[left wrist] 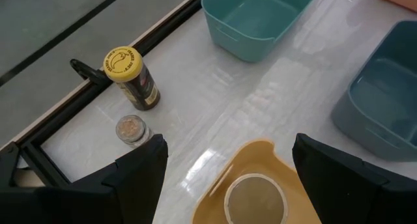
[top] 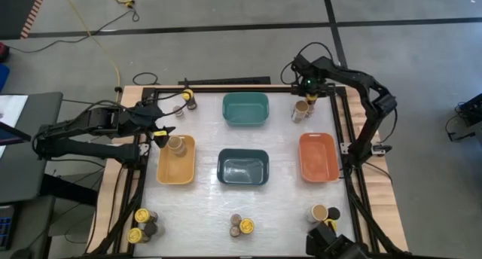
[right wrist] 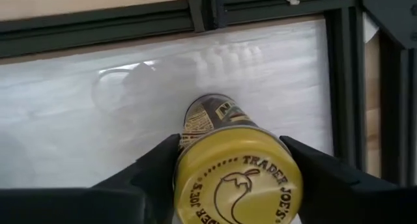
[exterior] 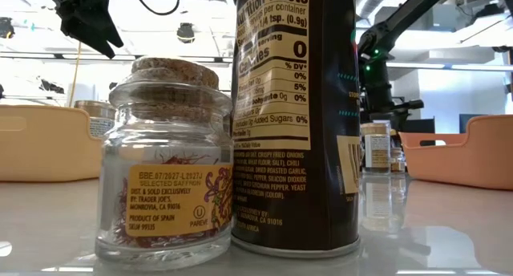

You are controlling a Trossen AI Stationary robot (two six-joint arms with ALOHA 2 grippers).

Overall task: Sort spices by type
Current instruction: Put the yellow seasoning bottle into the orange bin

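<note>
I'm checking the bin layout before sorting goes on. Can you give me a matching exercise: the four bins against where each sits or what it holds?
Bins:
1. yellow bin
2. teal bin
3. orange bin
4. dark-blue bin

Place or state:
A. middle of the table, empty
B. right side of the table, empty
C. left side, holds a tan-topped jar
D. top of the high view, empty

Pairs: 1-C, 2-D, 3-B, 4-A

Around the dark-blue bin (top: 243,167) the tabletop lies open on every side. Behind it stands the teal bin (top: 245,109), left the yellow bin (top: 176,169) holding a jar (top: 175,144), right the orange bin (top: 318,156); jars (top: 241,226) cluster in front.
</note>
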